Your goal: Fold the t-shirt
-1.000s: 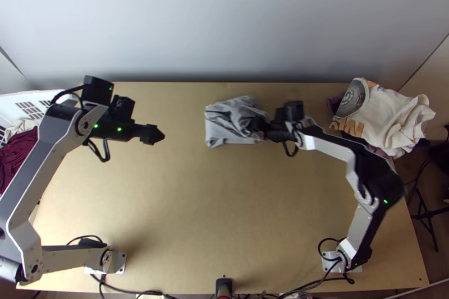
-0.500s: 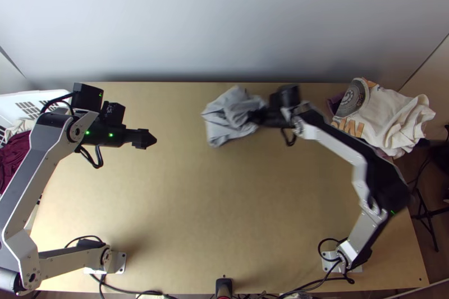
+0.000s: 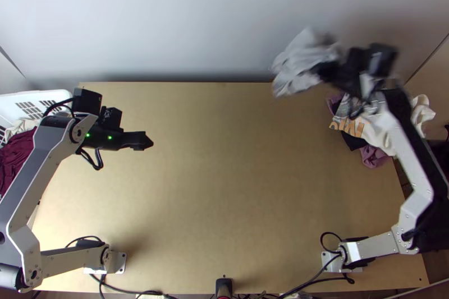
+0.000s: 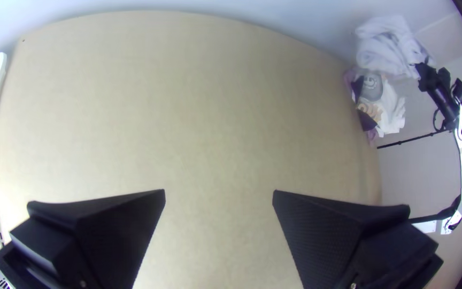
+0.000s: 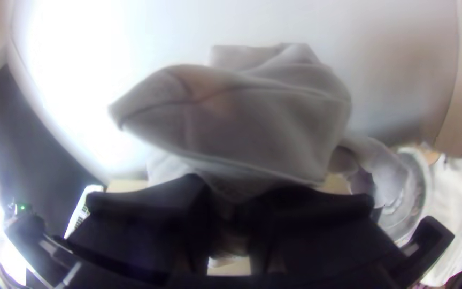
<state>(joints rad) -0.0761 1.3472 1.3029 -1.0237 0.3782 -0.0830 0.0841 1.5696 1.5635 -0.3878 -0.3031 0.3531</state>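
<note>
Pale wall [image 3: 196, 24] backs the light wooden surface [image 3: 224, 187], and the grey t-shirt [image 3: 300, 63] juts from the right pincer [image 5: 228, 206], clamped between its two fingers, in a loose, creased bundle. Stacking on the clothes pile [image 3: 351, 123], low and to one side of that pincer, seems the likely aim. Gripped at one end only, the free layers ahead of the tips could flop open and undo any fold. Release too far out and the bundle might slide off the uneven heap, or drag its top garment askew. The left pincer [image 4: 218, 192], parted and holding nothing, is well apart, too far to steady a slip.
</note>
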